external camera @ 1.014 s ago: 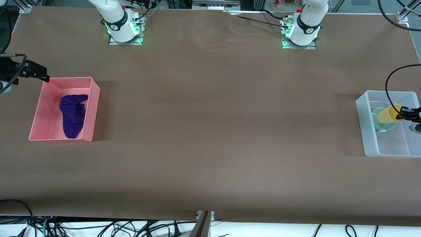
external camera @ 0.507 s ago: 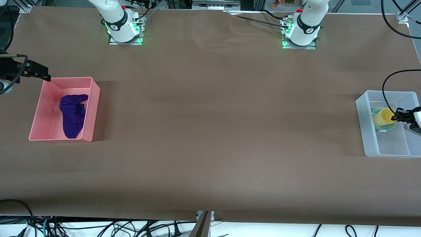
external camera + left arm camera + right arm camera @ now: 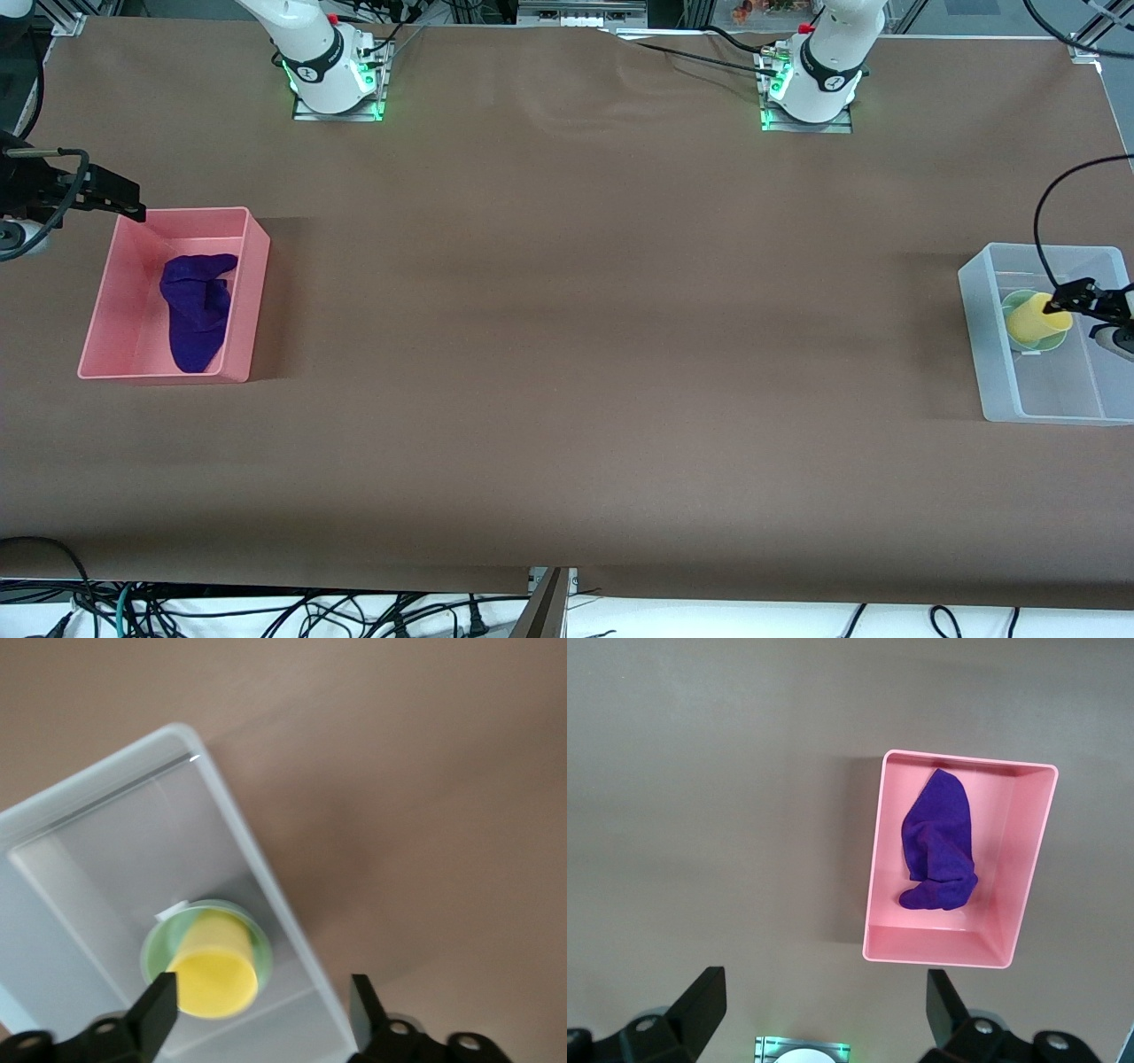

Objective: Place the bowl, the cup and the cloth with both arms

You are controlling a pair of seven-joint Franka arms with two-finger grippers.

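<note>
At the left edge of the front view, the right gripper (image 3: 133, 211) hangs over the surface (image 3: 567, 354) just by the upper corner of the pink bin (image 3: 250, 292). Its fingers (image 3: 700, 1003) stand wide apart and hold nothing. Inside that bin, in the middle left of the frame, the cloth (image 3: 197, 310) lies crumpled on the floor of it, clear of the gripper. That part looks finished to me, and the right arm seems to be waiting.

The wide middle of the brown surface carries none of the task's things.

At the right edge sits the clear bin (image 3: 992, 354). The bowl (image 3: 1019, 306) rests on its floor, and the cup (image 3: 1035, 321) sits inside the bowl, leaning over rather than upright. The left gripper (image 3: 1059, 306) hovers over the cup's rim; from its wrist view the fingers (image 3: 159, 1010) are spread apart with the cup below them, not clamped on it.

So all three things appear to be in their bins. As far as I can judge, what is left is for the left arm to pull clear.
</note>
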